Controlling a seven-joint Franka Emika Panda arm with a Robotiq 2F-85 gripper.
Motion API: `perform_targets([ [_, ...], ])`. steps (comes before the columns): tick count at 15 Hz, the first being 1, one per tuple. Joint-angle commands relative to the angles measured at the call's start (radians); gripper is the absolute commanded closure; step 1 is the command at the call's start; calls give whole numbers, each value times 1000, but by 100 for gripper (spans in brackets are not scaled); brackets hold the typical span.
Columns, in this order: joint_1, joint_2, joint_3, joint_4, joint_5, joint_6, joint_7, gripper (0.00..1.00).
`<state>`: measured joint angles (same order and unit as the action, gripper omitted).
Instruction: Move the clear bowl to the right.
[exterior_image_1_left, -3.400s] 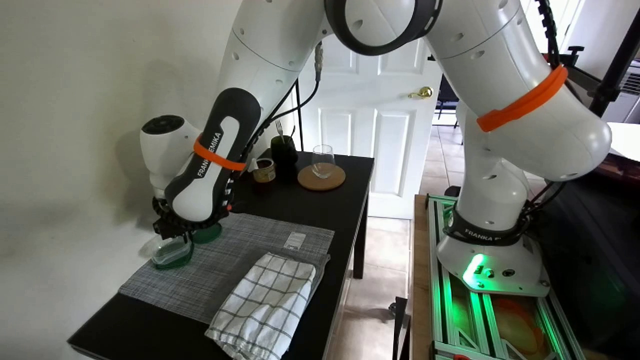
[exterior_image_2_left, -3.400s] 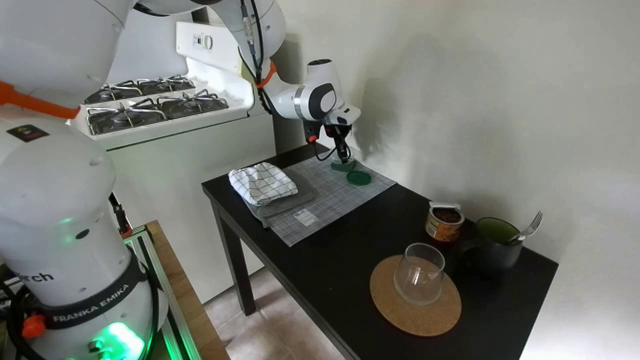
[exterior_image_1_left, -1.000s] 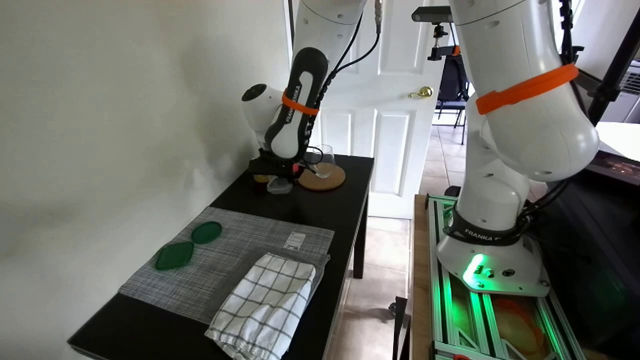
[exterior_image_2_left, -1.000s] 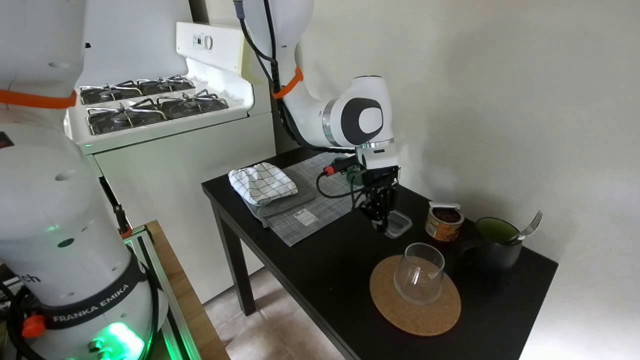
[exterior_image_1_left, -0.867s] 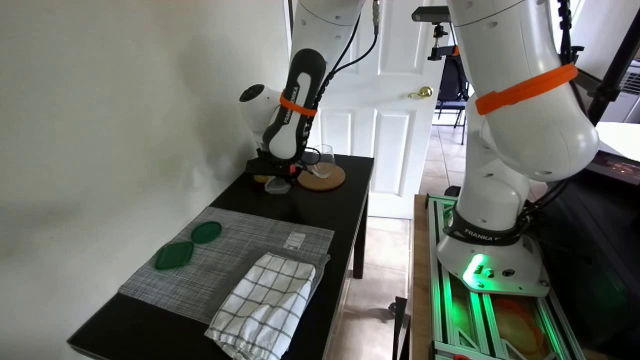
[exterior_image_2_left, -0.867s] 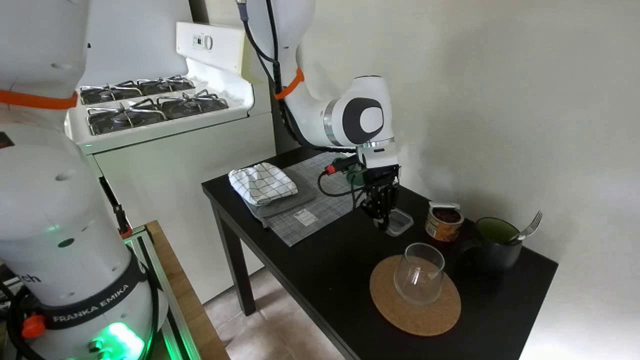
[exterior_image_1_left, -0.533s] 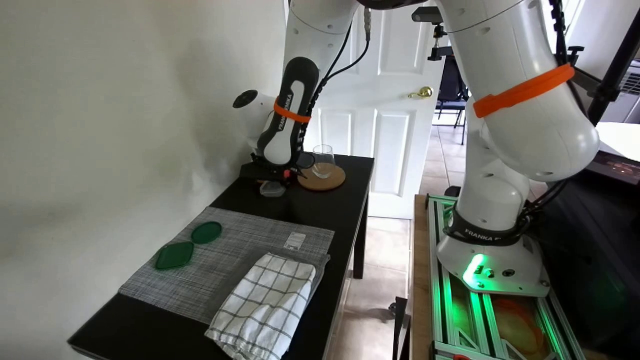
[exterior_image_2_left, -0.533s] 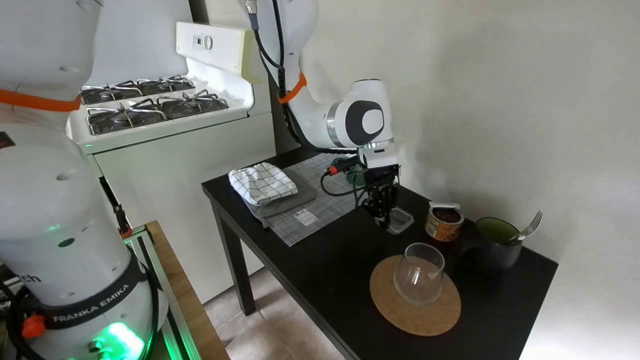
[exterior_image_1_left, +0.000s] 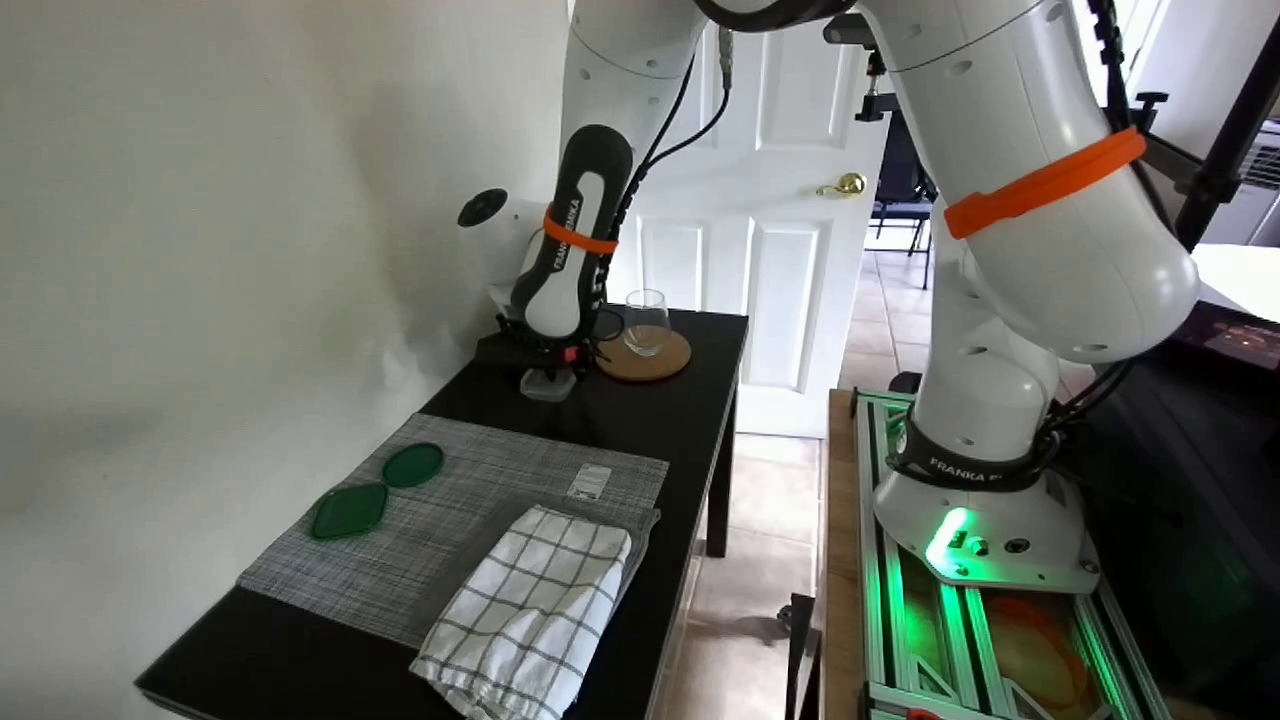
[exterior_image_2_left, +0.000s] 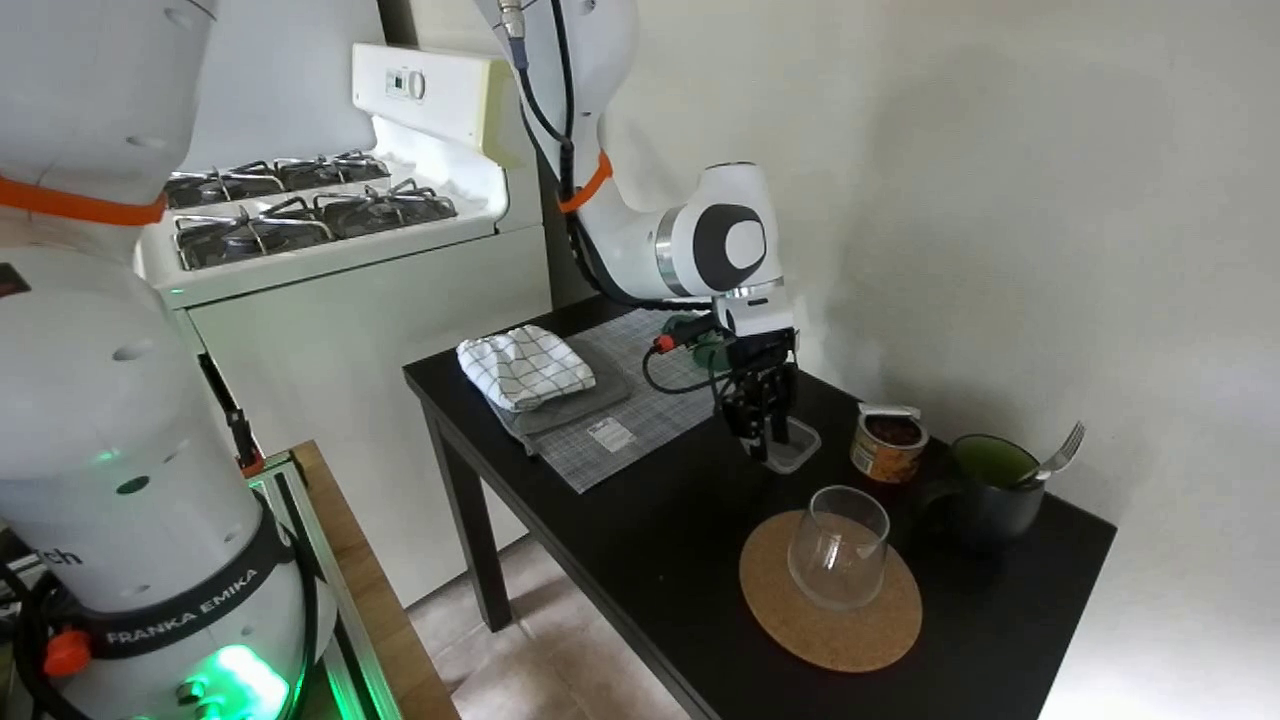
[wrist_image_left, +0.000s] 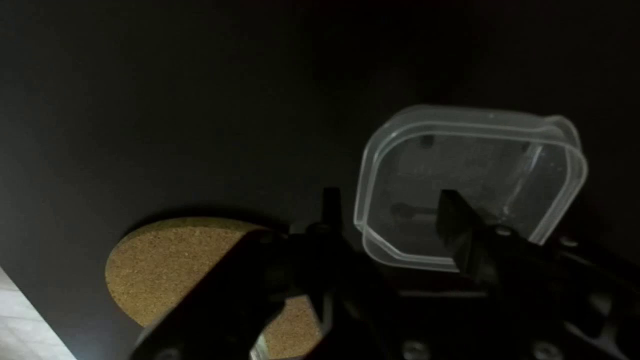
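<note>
The clear bowl (exterior_image_1_left: 547, 386) is a shallow transparent container with rounded corners. It is on the black table between the cork disc and the grey mat, and also shows in an exterior view (exterior_image_2_left: 797, 447). In the wrist view the clear bowl (wrist_image_left: 470, 160) is right of centre, its greyish rim visible. My gripper (wrist_image_left: 390, 200) is open. The bowl's left wall lies between its fingers: one finger is left of the bowl, the other shows over its inside. No finger visibly pinches the wall. In an exterior view the gripper (exterior_image_2_left: 768, 438) partly covers the bowl.
A cork disc (exterior_image_2_left: 770, 610) bears a drinking glass (exterior_image_2_left: 840, 560). A can (exterior_image_2_left: 885, 455) and a dark mug (exterior_image_2_left: 990, 500) with a fork stand near the wall. Two green discs (exterior_image_1_left: 413, 465) and a folded checked towel (exterior_image_1_left: 530, 600) lie on the grey mat (exterior_image_1_left: 430, 540).
From 3.4 s ago, the gripper and bowl have moved from the green discs along the table toward the cork disc. In the last second the arm has lowered slightly and the bowl has shifted a little.
</note>
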<state>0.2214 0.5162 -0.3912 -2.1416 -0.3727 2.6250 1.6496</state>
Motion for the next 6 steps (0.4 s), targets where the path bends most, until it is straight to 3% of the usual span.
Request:
perform_targets([
  [1, -8, -62, -8, -40, -58, 14, -10, 16],
  [3, -46, -129, 18, -102, -80, 115, -112, 2],
  [4, -47, -152, 14, -121, -90, 152, -143, 0],
  [5, -30, -68, 7, -35, -54, 80, -91, 10],
  [6, -34, -92, 6, -55, -59, 108, -118, 3],
])
